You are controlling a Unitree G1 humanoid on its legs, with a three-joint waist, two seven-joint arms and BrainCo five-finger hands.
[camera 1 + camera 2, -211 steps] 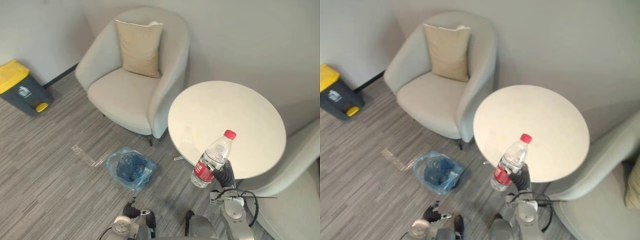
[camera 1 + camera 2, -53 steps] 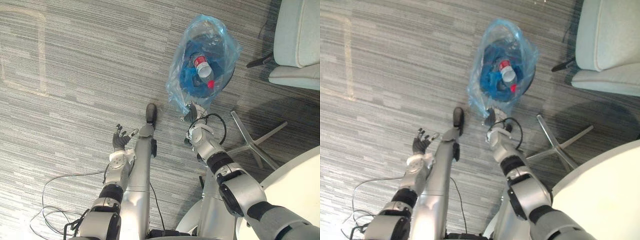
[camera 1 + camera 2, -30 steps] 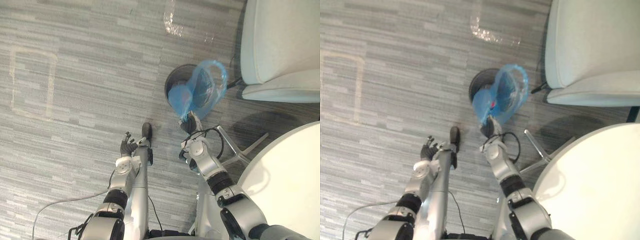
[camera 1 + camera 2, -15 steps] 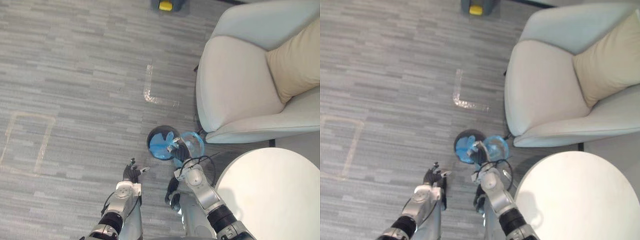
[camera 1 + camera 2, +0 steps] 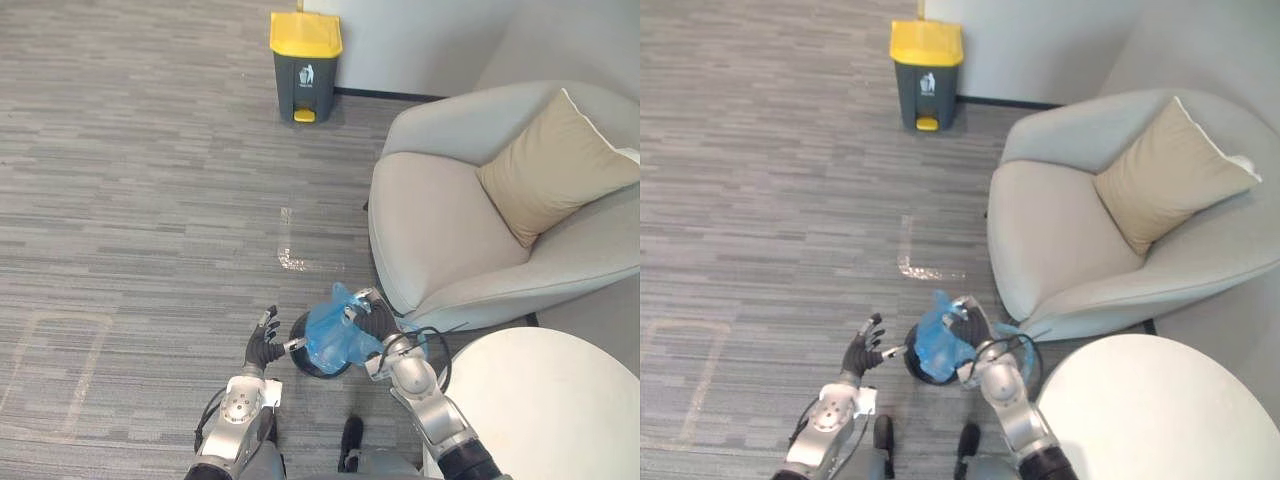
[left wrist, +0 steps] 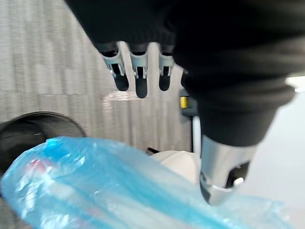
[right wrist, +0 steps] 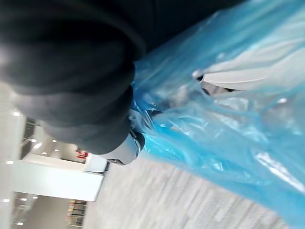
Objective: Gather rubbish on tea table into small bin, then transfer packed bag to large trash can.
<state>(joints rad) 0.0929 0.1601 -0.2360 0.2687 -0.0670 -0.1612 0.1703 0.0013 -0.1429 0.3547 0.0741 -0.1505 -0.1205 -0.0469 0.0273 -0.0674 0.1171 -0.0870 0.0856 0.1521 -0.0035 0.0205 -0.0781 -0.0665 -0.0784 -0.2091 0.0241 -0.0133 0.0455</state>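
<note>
The bag [image 5: 335,338] just in front of the armchair [image 5: 440,240] is thin blue plastic film, translucent, crinkled and glossy (light glints along its folds). The armchair is matt pale-grey cloth, and its cushion [image 5: 550,165] is beige cloth. Beside it, the table [image 5: 545,410] has a smooth white top. Beyond it, the trash can [image 5: 303,75] is smooth dark plastic with a yellow lid. The floor [image 5: 130,200] is matt, streaked grey.

The left arm [image 5: 234,428] reaches forward from the lower left. Its left hand [image 5: 264,346] is held up with the fingers [image 6: 138,76] straight and spread, the thumb apart, holding nothing. The right arm [image 5: 425,400] angles in from the lower right, bent toward the middle. Its right hand [image 5: 372,320] is curled round the gathered top of the blue bag [image 5: 332,338], dark cover uppermost.
</note>
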